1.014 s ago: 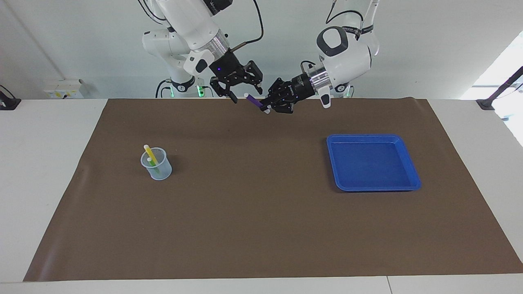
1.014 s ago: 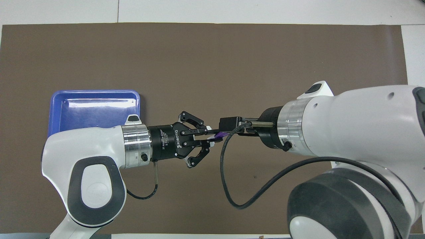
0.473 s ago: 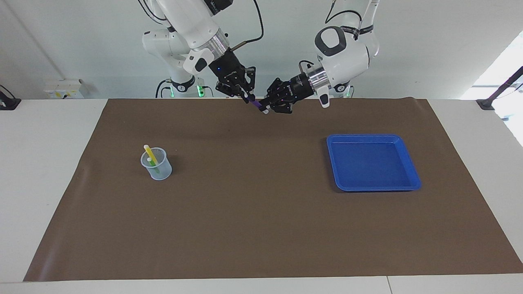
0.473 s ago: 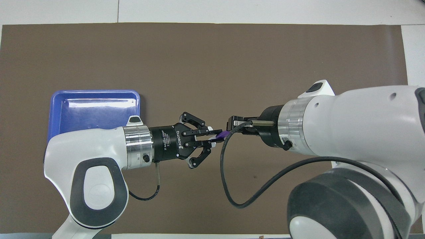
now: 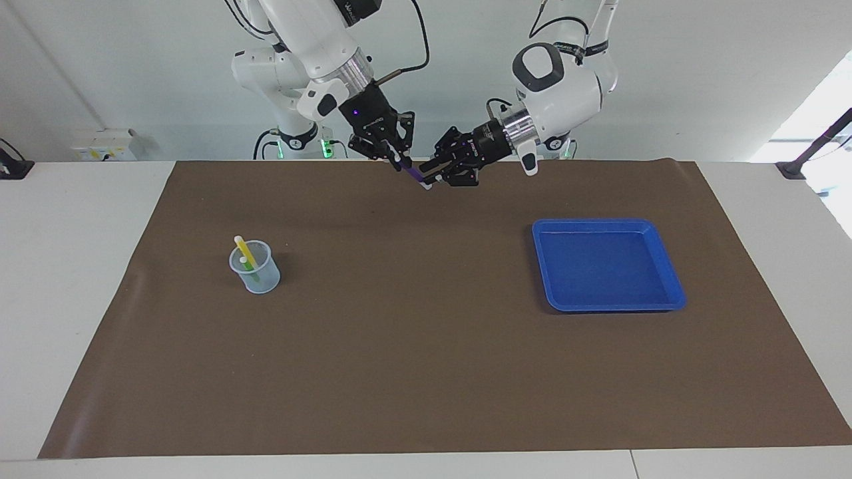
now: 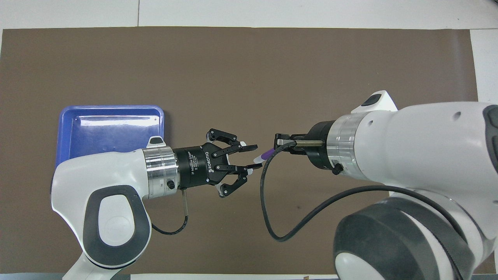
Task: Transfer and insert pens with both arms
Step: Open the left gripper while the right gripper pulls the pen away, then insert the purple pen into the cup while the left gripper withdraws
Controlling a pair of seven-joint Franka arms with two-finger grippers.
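Purple pen [image 6: 265, 154] held by right gripper [image 6: 277, 142]; left gripper [image 6: 252, 157] parted.

A: How much of the purple pen [image 6: 265, 155] shows from overhead?

B: Only a short stretch with the pale end; the rest is hidden inside the right gripper [image 6: 277, 140]. Its fingertips are covered by a black cable [image 6: 263, 182].

A: And the cup [image 5: 255, 267]?

B: The right arm [image 6: 412, 163] hides it from overhead. In the facing view the lower ends of the yellow pen [image 5: 243, 250] and green pen [image 5: 249, 265] blur behind its wall.

A: The arms?

B: Both are cut off by the frame edges.
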